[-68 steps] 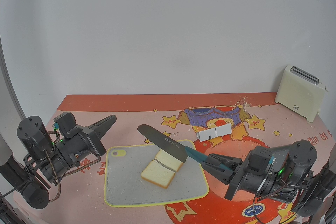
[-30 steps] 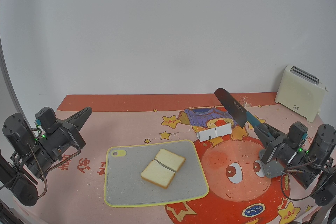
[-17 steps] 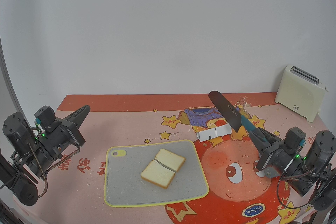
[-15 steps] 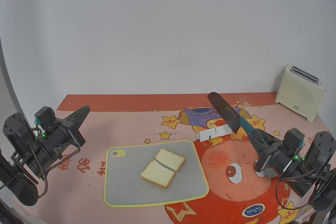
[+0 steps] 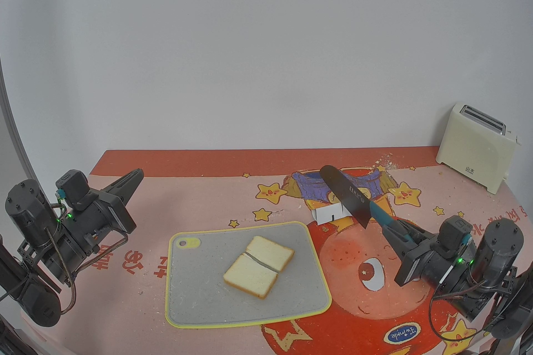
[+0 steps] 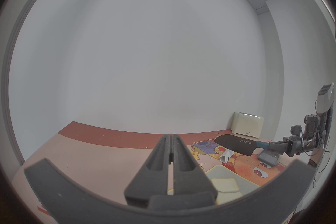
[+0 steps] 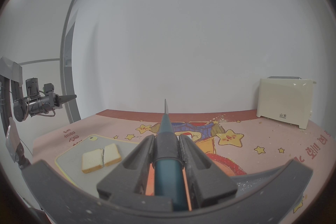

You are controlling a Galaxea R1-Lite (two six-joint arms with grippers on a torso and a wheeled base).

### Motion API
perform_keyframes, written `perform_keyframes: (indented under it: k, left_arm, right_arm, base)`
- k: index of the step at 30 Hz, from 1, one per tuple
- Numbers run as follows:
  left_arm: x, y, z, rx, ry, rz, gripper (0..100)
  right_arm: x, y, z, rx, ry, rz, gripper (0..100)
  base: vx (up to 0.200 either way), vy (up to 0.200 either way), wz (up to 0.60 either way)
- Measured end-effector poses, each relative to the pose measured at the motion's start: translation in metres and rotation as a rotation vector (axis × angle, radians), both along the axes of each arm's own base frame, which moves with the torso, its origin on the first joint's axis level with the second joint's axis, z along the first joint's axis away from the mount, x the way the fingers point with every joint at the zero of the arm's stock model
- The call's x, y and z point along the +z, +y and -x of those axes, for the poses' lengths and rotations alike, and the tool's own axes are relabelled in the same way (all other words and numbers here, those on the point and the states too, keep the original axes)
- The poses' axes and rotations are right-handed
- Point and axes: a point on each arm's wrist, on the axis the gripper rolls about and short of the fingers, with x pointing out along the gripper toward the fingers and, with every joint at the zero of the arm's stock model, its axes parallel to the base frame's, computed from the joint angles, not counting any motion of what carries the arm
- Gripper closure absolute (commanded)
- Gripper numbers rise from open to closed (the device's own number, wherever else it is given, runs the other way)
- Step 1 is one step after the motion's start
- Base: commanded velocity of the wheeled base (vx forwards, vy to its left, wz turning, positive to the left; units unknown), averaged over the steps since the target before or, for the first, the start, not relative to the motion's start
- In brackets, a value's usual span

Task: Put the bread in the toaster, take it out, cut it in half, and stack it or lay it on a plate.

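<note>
Nearest, the bread [image 5: 252,273] is seen in two halves side by side on a grey cutting board [image 5: 194,289], with a narrow gap between them. The cutting step is therefore judged complete, and only putting the knife away and the plating are left.

To the left of the board, the left hand [image 5: 135,177] is held above the surface [image 5: 183,195] with its fingers pressed together and nothing between them.

On the right, a knife [image 5: 350,198] is gripped by its teal handle in the right hand [image 5: 384,224]. Its dark blade is raised off the surface and angled over a small white stand [image 5: 325,216] beyond the board.

At the far right corner a toaster [image 5: 477,145] is set.

The step in hand is judged to be putting the knife away. For that, the blade must be lined up with the stand and lowered before the grip is released. The halves can then be lifted one at a time.
</note>
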Motion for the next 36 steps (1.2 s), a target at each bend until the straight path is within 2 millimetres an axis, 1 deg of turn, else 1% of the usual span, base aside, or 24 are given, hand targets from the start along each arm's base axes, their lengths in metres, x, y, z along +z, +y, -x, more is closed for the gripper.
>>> perform_keyframes:
  k: [36]
  left_arm:
    - [-0.0017, -0.0004, 0.0013, -0.005, 0.008, -0.004, 100]
  right_arm:
    - [-0.0076, -0.0017, -0.0048, -0.024, 0.027, 0.024, 100]
  base:
    - [0.000, 0.000, 0.00]
